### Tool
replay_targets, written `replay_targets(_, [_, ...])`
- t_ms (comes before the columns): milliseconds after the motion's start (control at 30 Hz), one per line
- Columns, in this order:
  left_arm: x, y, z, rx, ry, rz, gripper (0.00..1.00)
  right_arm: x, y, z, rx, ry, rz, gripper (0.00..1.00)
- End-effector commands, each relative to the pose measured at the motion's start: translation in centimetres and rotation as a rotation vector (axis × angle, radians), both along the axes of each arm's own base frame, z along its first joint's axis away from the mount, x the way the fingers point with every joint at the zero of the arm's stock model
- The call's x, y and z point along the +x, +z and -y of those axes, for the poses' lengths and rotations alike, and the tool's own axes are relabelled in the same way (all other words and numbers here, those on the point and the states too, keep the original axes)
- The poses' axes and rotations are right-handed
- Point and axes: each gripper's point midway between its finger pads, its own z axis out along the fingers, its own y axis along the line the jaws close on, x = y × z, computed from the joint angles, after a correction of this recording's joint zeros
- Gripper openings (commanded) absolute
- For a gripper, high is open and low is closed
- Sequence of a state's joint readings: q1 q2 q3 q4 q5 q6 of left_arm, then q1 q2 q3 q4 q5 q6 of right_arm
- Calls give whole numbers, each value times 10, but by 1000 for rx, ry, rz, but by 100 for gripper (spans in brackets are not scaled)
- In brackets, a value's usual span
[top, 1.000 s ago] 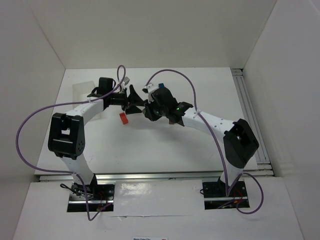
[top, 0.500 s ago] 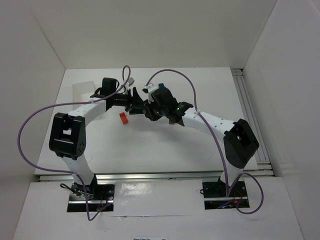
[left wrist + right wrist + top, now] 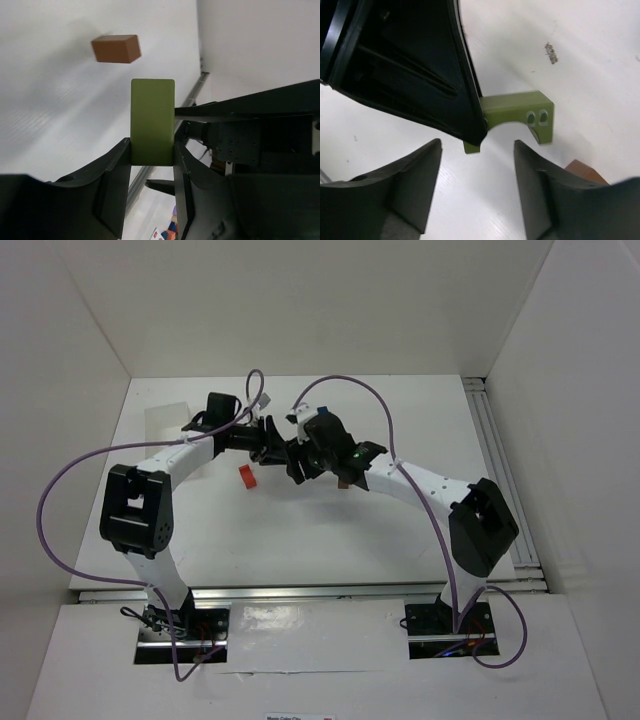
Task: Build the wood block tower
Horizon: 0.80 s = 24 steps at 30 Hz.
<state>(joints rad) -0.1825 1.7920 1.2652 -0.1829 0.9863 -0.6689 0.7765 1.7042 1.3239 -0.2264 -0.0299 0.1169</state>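
An olive green arch block hangs above the table, and my left gripper is shut on its lower end, a finger flat against each side. In the right wrist view the same green block sticks out from behind the left gripper's black finger. My right gripper is open just below the block, both fingers apart from it. A brown-orange block lies on the table beyond, its corner also showing in the right wrist view. A red block lies on the table near both grippers.
A translucent white tray sits at the back left of the table. A metal rail runs along the right edge. White walls close the table in at the back and on both sides. Purple cables arch over both arms.
My left gripper has moved right and shut on the green block. My right gripper, shut a moment ago, has opened and let the block go.
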Motion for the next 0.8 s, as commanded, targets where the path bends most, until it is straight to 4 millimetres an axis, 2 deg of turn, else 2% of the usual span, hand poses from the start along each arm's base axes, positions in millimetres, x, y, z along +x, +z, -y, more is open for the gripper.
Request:
replay_targets(0, [19, 9, -8, 122, 66, 84, 0, 2, 34, 17, -20, -49, 61, 69])
replay_targets(33, [23, 5, -13, 168, 96, 87, 0, -1, 29, 30, -46, -70, 48, 67])
replay_targets(67, [26, 1, -15, 221, 115, 97, 0, -3, 33, 37, -61, -81, 60, 67])
replay_targets(100, [29, -5, -22, 276, 145, 88, 0, -2, 50, 54, -59, -131, 98, 67])
replay_targets(133, [41, -7, -28, 358, 200, 124, 0, -5, 53, 62, -69, -152, 108, 67])
replay_targets(200, [47, -15, -26, 461, 216, 193, 0, -8, 49, 89, -102, -210, 111, 67])
replay_targets(233, [58, -12, -23, 490, 234, 266, 0, -9, 65, 103, -87, -251, 149, 67])
replay_targets(267, [65, -25, -24, 567, 250, 298, 0, -14, 58, 116, -106, -283, 134, 67])
replay_targets(300, [69, -35, -30, 603, 270, 288, 0, -12, 74, 136, -93, -362, 166, 67])
replay_targets(367, [80, -46, -37, 680, 312, 301, 0, -18, 74, 158, -102, -456, 155, 66])
replay_targets(433, [83, -62, -41, 754, 349, 331, 0, -22, 92, 178, -57, -524, 184, 66])
replay_targets(467, [85, -66, -41, 781, 358, 357, 0, -27, 87, 182, -54, -529, 178, 67])
replay_targets(500, [88, -60, -35, 782, 378, 400, 0, -27, 90, 187, -27, -548, 188, 69])
replay_targets(533, [91, -63, -39, 801, 400, 406, 0, -31, 97, 188, 1, -540, 201, 71])
replay_targets(567, [91, -65, -39, 817, 410, 415, 0, -33, 90, 193, -6, -545, 191, 71])
replay_targets(667, [87, -74, -39, 873, 446, 407, 0, -31, 89, 192, 23, -541, 166, 71])
replay_targets(733, [79, -89, -33, 916, 424, 382, 0, -33, 85, 191, 19, -533, 157, 71])
replay_targets(767, [84, -93, -36, 947, 433, 372, 1, -31, 78, 194, 5, -542, 145, 71])
